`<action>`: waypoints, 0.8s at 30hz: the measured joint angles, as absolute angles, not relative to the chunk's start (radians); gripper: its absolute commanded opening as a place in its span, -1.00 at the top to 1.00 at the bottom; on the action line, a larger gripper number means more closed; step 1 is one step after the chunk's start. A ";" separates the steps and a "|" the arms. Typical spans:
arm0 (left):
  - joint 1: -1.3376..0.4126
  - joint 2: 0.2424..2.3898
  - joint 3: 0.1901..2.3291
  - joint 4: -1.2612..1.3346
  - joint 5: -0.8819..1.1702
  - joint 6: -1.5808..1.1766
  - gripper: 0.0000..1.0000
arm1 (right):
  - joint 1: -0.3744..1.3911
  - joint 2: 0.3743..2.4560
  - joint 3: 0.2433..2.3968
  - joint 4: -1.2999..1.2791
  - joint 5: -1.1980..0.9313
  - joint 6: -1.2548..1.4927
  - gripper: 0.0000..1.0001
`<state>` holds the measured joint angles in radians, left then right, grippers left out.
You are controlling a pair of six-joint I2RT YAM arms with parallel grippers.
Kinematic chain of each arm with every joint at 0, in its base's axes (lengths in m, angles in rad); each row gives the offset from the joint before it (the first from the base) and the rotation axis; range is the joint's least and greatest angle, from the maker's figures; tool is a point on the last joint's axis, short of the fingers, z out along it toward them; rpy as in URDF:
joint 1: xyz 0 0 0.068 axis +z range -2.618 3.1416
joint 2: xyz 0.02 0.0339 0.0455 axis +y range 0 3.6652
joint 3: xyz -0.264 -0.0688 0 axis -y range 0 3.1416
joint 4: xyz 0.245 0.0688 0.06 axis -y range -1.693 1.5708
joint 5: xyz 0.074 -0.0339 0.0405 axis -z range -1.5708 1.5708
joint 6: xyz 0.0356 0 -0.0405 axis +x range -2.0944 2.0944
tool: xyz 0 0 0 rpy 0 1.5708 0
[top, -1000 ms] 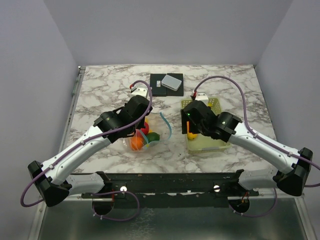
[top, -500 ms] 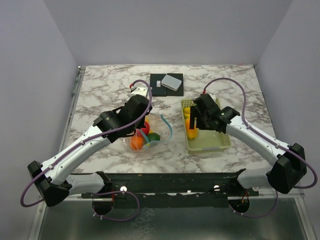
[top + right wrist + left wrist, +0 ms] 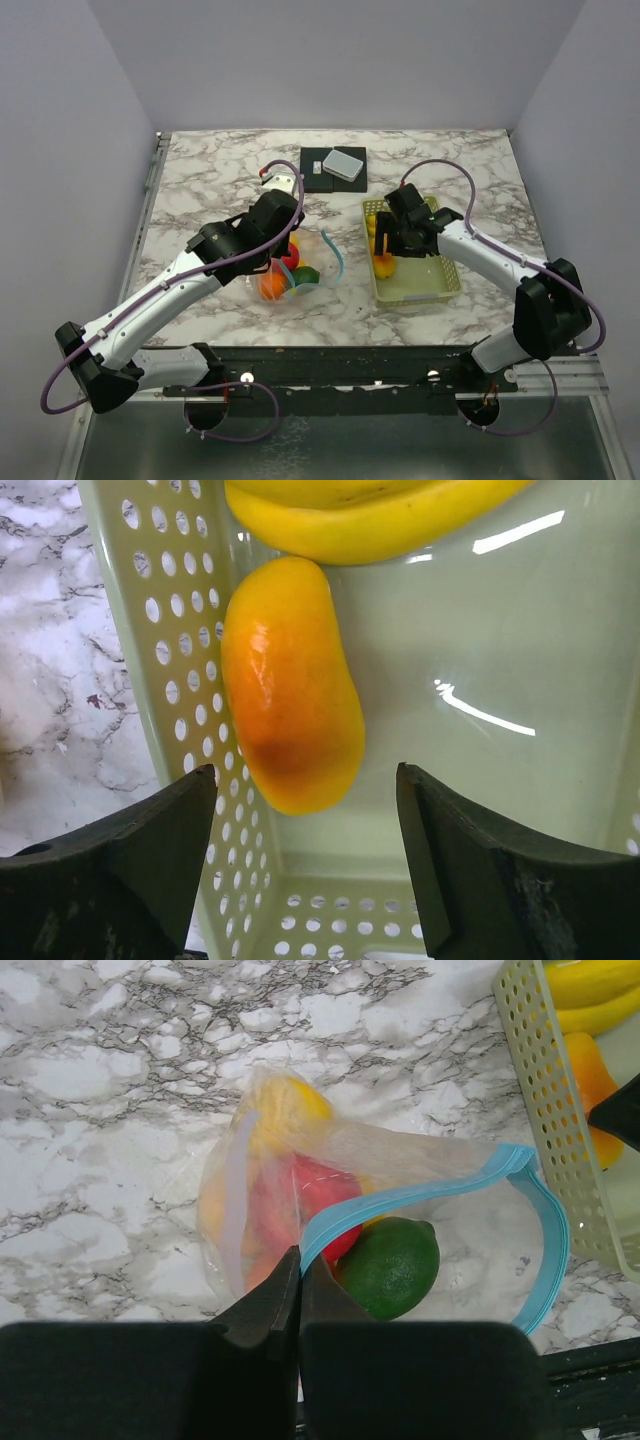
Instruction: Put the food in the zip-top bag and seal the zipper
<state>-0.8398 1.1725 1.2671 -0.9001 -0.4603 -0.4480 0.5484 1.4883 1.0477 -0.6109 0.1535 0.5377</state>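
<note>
From above, you are seeing the left arm (image 3: 240, 245) covering its own fingertips and part of the zip-top bag (image 3: 318, 258). At the left wrist, crinkled plastic is blurring the food (image 3: 310, 1195) inside into coloured patches, and the basket (image 3: 540, 1090) and banana (image 3: 600, 975) are running off the right edge. At the right wrist, the frame is cutting off the banana above and the fingers of the right gripper (image 3: 305, 778) below.

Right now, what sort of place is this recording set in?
Probably a robot lab workcell, not a kitchen: marble-patterned table boxed in by plain grey walls, robot arms mounted at its near edge, toy fruit in a slotted basket.
</note>
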 measured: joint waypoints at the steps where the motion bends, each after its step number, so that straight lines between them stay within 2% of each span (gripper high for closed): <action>1: -0.840 1.172 1.267 -0.900 -0.460 -0.448 1.00 | 0.548 1.498 1.047 -0.604 0.147 0.537 -0.54; 12: -0.840 1.170 1.267 -0.908 -0.460 -0.448 1.00 | 0.532 1.576 1.042 -0.546 0.124 0.522 -0.52; 21: -0.840 1.164 1.267 -0.918 -0.461 -0.453 1.00 | 0.521 1.623 1.037 -0.515 0.121 0.522 -0.44; 24: -0.840 1.164 1.267 -0.918 -0.460 -0.456 1.00 | 0.521 1.629 1.032 -0.509 0.121 0.521 -0.35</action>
<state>-0.8398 1.1645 1.2675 -0.9180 -0.4603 -0.4557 0.5205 1.6295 1.0325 -0.5091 0.1207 0.5213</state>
